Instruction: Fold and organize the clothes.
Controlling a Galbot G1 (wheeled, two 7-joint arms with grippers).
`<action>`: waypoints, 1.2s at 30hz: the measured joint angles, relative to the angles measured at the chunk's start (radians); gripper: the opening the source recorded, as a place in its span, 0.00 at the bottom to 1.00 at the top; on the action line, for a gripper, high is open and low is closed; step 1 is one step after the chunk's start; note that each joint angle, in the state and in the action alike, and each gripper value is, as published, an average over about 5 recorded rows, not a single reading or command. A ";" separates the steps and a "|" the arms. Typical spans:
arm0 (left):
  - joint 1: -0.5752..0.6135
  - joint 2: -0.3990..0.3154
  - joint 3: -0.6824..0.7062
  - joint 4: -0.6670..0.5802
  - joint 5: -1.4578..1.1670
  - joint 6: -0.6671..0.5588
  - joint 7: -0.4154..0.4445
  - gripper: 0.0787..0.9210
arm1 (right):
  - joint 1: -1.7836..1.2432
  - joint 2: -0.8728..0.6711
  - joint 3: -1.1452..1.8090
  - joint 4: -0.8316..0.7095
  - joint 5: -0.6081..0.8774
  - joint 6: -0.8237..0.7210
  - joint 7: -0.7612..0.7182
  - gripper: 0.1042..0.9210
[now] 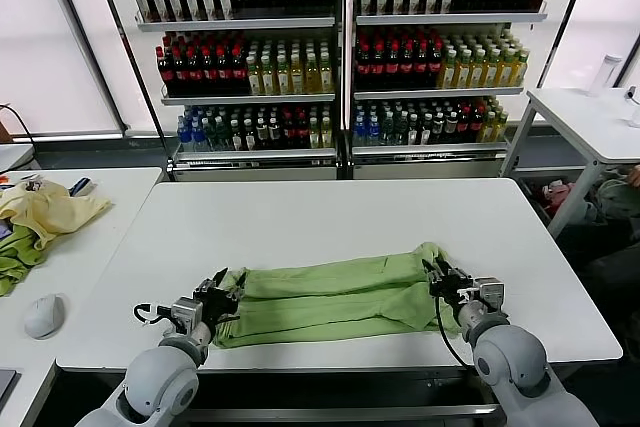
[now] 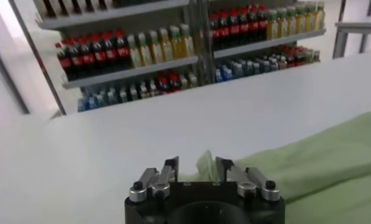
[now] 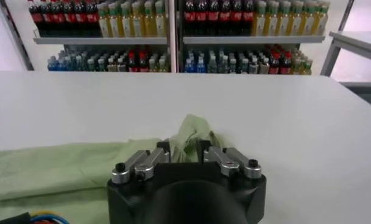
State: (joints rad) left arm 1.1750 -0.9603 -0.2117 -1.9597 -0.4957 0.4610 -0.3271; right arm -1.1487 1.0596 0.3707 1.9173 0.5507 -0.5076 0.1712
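Shirt (image 1: 335, 292), folded lengthwise on the surface (image 1: 330, 217), should be released cleanly, both claws (image 1: 222, 299) (image 1: 447, 282) seemingly parted around its ends.

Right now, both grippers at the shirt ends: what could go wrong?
1. In both wrist views the jaws stand apart with fabric between: the left gripper and right gripper may snag the light green shirt when pulling back.
2. The shirt's near edge lies close to the white table's front edge; a drag could pull it off.
3. The bunched right end may spring open.
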 measured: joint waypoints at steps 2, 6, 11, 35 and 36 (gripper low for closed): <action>0.017 -0.009 -0.013 -0.015 0.025 -0.016 -0.012 0.62 | -0.011 0.001 0.004 0.010 -0.015 0.009 -0.003 0.57; 0.056 -0.037 -0.033 -0.030 0.082 -0.050 -0.035 0.75 | -0.027 0.003 0.005 0.021 -0.043 0.030 -0.008 0.71; 0.097 -0.083 -0.040 -0.028 0.148 -0.087 -0.053 0.87 | -0.033 0.000 -0.001 0.026 -0.067 0.048 -0.012 0.85; 0.110 -0.279 -0.029 0.093 0.185 -0.093 -0.070 0.75 | -0.019 -0.038 -0.010 0.029 -0.071 0.071 -0.015 0.88; 0.110 -0.282 -0.030 0.099 0.183 -0.093 -0.069 0.71 | -0.017 -0.040 -0.011 0.029 -0.069 0.070 -0.015 0.88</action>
State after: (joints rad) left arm 1.2846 -1.2428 -0.2412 -1.8612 -0.3124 0.3684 -0.3958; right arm -1.1660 1.0200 0.3602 1.9466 0.4816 -0.4374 0.1567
